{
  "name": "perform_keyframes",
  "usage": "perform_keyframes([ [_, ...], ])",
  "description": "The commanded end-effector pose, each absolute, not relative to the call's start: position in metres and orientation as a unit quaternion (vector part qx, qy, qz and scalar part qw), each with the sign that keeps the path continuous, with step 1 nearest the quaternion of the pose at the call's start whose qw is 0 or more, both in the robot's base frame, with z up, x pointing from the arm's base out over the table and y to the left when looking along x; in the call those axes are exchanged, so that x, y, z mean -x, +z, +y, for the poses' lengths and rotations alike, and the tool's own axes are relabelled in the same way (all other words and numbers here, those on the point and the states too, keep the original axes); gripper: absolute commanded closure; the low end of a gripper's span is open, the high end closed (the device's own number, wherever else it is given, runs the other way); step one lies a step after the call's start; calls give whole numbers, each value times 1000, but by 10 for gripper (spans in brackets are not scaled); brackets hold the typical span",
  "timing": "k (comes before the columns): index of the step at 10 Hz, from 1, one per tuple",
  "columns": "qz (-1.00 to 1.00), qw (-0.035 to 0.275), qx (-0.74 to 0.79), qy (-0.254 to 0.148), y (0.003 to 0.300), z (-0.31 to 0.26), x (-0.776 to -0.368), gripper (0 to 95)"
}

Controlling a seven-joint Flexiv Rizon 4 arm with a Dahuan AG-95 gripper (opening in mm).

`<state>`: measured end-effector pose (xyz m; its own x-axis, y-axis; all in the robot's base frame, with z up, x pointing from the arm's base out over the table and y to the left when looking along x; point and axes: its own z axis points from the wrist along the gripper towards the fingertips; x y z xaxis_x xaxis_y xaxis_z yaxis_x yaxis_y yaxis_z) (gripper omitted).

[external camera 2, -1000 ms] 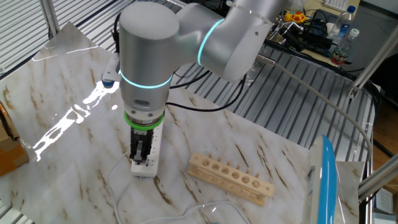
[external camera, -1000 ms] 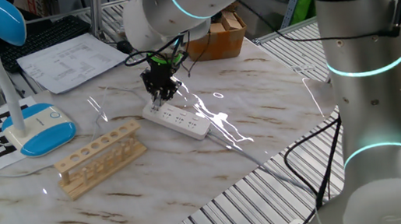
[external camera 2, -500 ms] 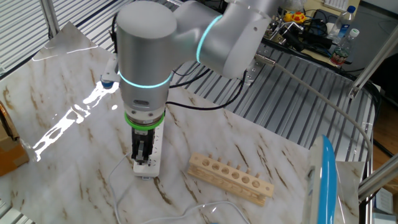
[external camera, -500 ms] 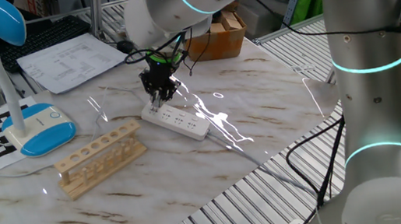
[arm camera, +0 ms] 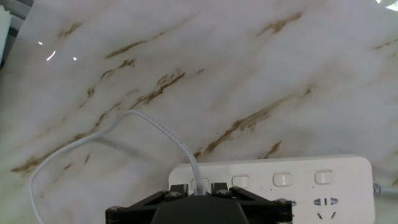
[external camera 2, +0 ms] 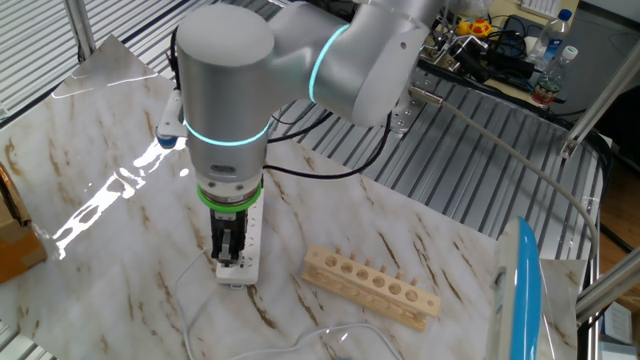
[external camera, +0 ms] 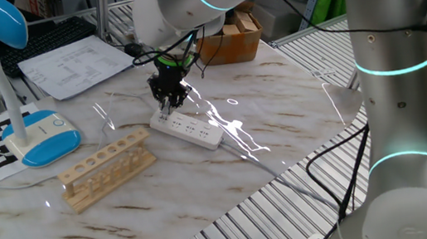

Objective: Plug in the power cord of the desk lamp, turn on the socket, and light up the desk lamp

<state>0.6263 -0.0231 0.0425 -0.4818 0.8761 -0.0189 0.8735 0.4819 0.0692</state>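
Observation:
The socket is a long white power strip lying on the marble table, also seen in the other fixed view and the hand view. My gripper stands upright over the strip's end nearest the lamp. Its fingers are close together on the power cord at its plug end, and the plug itself is hidden under the hand. From there the thin white cord loops away over the table. The desk lamp stands at the far left with its blue head raised.
A wooden rack with holes lies between the lamp and the strip. Papers and a cardboard box sit at the back. The strip's thicker cable runs toward the table's front edge.
The arm's upper links have swung slightly. The gripper stays at the same end of the power strip with the cord still between its fingers.

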Motion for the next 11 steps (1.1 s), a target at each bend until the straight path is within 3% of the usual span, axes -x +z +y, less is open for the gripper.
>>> perform_keyframes([
  [1,864,18,-502,29,42,-23,-627,760],
  [11,878,-12,-476,45,43,-20,-626,760],
])
